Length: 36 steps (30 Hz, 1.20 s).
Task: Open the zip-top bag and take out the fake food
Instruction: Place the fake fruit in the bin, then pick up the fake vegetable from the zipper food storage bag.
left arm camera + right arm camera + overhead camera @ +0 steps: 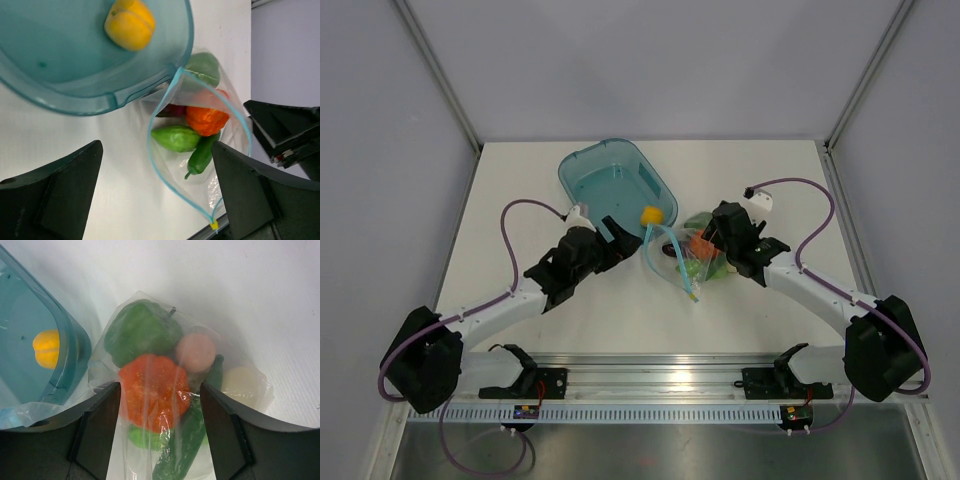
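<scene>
The zip-top bag [682, 268] lies on the table right of centre, its blue zip strip [160, 170] spread in an open loop. Fake food sits inside: an orange-red piece [152, 390], a green pepper [140, 332], a cucumber [201, 156], a pinkish piece [196, 352] and a whitish piece [242, 382]. A yellow pepper [130, 23] rests in the teal tub [605, 185]. My left gripper [157, 195] is open, just in front of the bag's mouth. My right gripper [160, 405] is open, its fingers [97, 425] standing either side of the filled end of the bag.
The tub's rim [125, 97] touches the bag's mouth. The right arm's black body [285, 132] shows beyond the bag in the left wrist view. A metal rail [650, 380] runs along the near table edge, and grey walls enclose the table.
</scene>
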### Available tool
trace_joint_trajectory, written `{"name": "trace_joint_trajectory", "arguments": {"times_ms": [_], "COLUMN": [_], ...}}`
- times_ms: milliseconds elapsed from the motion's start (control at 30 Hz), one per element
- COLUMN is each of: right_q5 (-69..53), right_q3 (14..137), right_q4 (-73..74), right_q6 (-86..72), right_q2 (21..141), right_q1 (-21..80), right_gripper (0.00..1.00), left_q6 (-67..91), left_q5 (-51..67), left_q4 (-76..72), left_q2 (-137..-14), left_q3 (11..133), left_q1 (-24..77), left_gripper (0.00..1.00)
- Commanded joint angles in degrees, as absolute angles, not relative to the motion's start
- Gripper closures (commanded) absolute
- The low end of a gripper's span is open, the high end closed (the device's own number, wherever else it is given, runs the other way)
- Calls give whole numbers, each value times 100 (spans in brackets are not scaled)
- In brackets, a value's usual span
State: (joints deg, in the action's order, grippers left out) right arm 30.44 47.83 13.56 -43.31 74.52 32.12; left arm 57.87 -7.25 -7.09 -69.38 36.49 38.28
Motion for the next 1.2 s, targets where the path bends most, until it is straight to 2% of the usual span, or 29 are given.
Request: {"name": "trace_joint_trajectory", "arguments": {"times_ms": [0, 267, 433, 533, 800, 967, 1167], "right_q5": [2989, 2918, 3015, 3102, 3173, 3155, 3138], "right_q3": [4843, 4878, 4843, 4773, 4728, 4711, 4693], "right_q4": [1239, 1134, 1099, 1037, 1011, 976, 914], "right_q6": [-4289, -4315, -4359, -4377, -4395, -4316, -4175], "right_q2": [7488, 7690, 7647, 7576, 7541, 7524, 7506], "right_q1": [3155, 3155, 3164, 3164, 3155, 3164, 3155], "right_gripper": [28, 42, 54, 60, 92, 99, 100], "left_q6": [5897, 5898, 5748, 5704, 5634, 5467, 5256], "left_q5": [-598, -211, -290, -325, -624, -563, -361], "left_q4": [-1440, -1652, -1652, -1767, -2039, -2048, -2144], "left_q2": [-6662, -6592, -6653, -6759, -7013, -7408, -7743], "left_q3": [3270, 3050, 3172, 3190, 3295, 3542, 3858], "left_q1": [3850, 3902, 4069, 4192, 4596, 4676, 4667], "left_gripper": [9, 15, 27, 38, 39, 39, 42]}}
